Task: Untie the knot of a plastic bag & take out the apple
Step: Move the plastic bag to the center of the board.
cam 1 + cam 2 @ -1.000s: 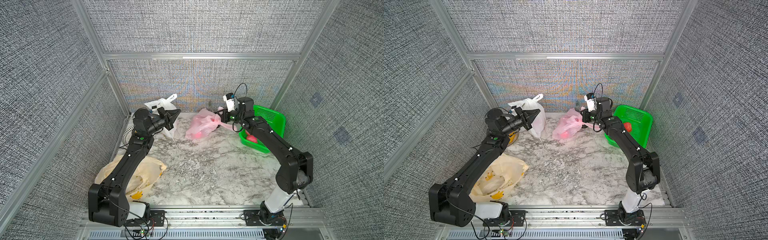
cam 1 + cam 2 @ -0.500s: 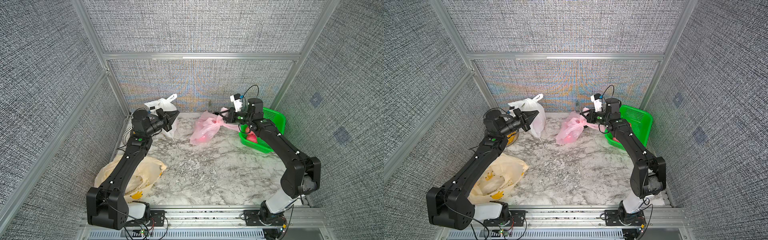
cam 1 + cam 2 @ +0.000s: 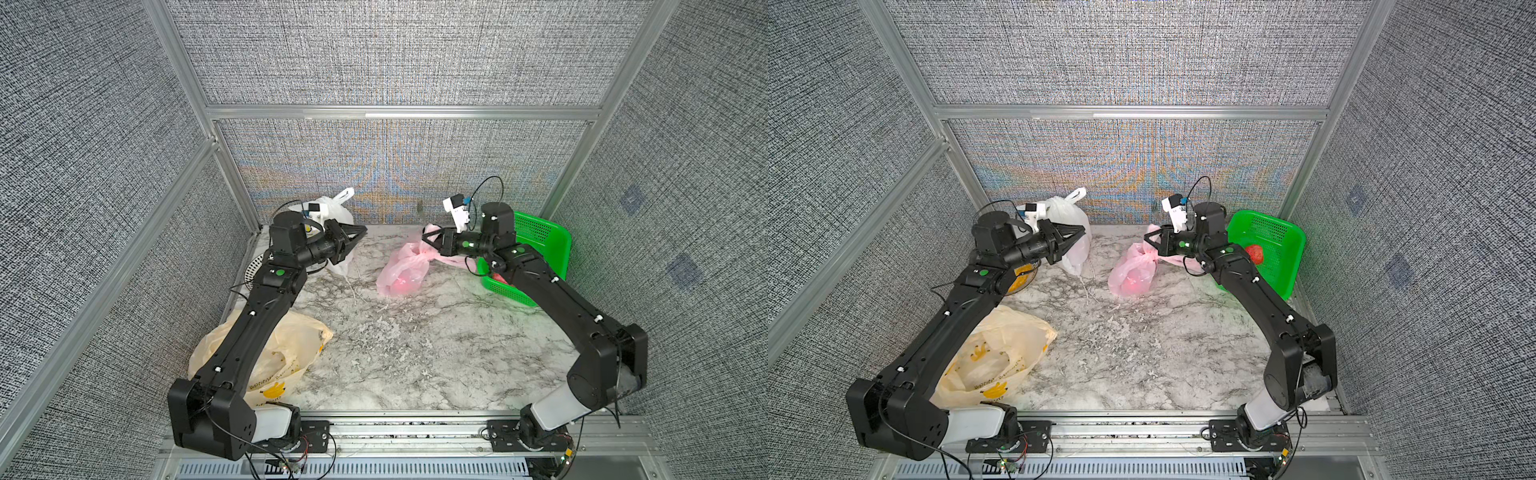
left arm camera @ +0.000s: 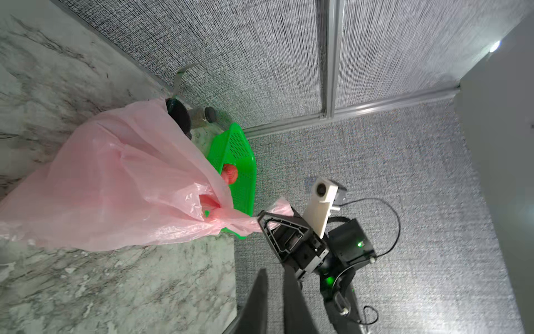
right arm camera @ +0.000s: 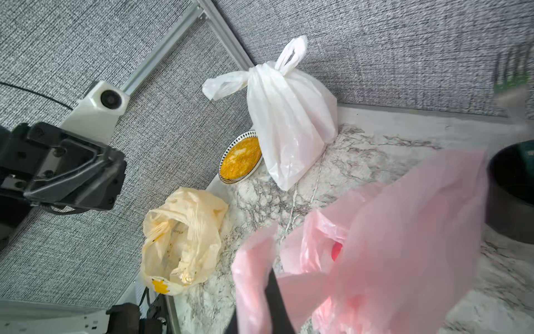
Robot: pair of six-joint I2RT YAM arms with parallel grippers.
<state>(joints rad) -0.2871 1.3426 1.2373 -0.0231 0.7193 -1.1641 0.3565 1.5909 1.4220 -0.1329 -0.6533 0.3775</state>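
Tension shows in the pink bag [image 3: 401, 270] in both top views. Its body slumps on the marble table [image 3: 415, 357] just left of the green basket [image 3: 540, 237], and its top is drawn up toward the basket. The right gripper [image 3: 427, 240] is clamped on that top, above the table and just left of the basket. A red glow low inside the bag marks the apple [image 3: 1133, 284], enclosed in plastic. A red fruit [image 3: 1254, 253] lies in the basket. The left gripper [image 3: 364, 228] hangs well left of the basket, in front of a white bag [image 3: 336, 208], touching nothing. A yellow bag [image 3: 286, 349] lies farther from the basket, partly under the left arm.

The left wrist view shows the left gripper's two fingers [image 4: 293, 306] slightly parted, with nothing between them. Beyond them the right gripper pinches a twisted handle [image 4: 239, 224] of the pink bag just in front of the basket. The plastic fans out from that pinch down to the table.

In the right wrist view, blurred pink plastic wraps one dark finger [image 5: 276, 297] of the right gripper, and a red patch shows through it. The white bag is knotted at its top, with a plate [image 5: 241, 157] of yellow contents just beside it. The yellow bag gapes open.
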